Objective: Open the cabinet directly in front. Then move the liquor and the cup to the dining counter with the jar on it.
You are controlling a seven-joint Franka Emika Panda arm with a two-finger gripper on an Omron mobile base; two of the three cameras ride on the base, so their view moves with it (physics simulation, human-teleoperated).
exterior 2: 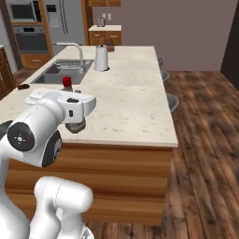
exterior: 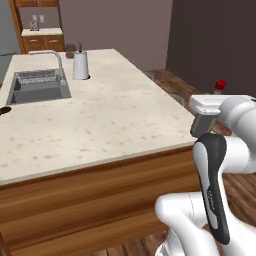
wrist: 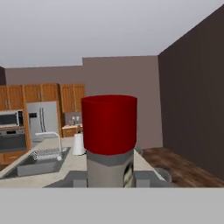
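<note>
My gripper point(wrist: 111, 178) is shut on the liquor point(wrist: 109, 131), a grey glass bottle with a red cap and a pale label, held upright. Its cap point(exterior: 220, 85) pokes up behind my white hand in the left base view, off the near right side of the dining counter point(exterior: 100, 120). In the right base view the cap point(exterior 2: 67, 82) also rises above the hand, against the beige stone top point(exterior 2: 135, 107). My dark fingertips point(wrist: 78, 178) press on both sides of the bottle. The cabinet and the cup are out of view; the jar is at the far end of the counter.
A steel sink point(exterior: 37, 87) with a curved faucet point(exterior: 56, 57) sits at the counter's far left. A white paper-towel roll point(exterior: 80, 65) stands at the far end. Stools point(exterior 2: 172, 100) line the right side, over wooden floor point(exterior 2: 205, 140). A fridge point(exterior 2: 63, 21) and oven point(exterior 2: 30, 39) stand behind.
</note>
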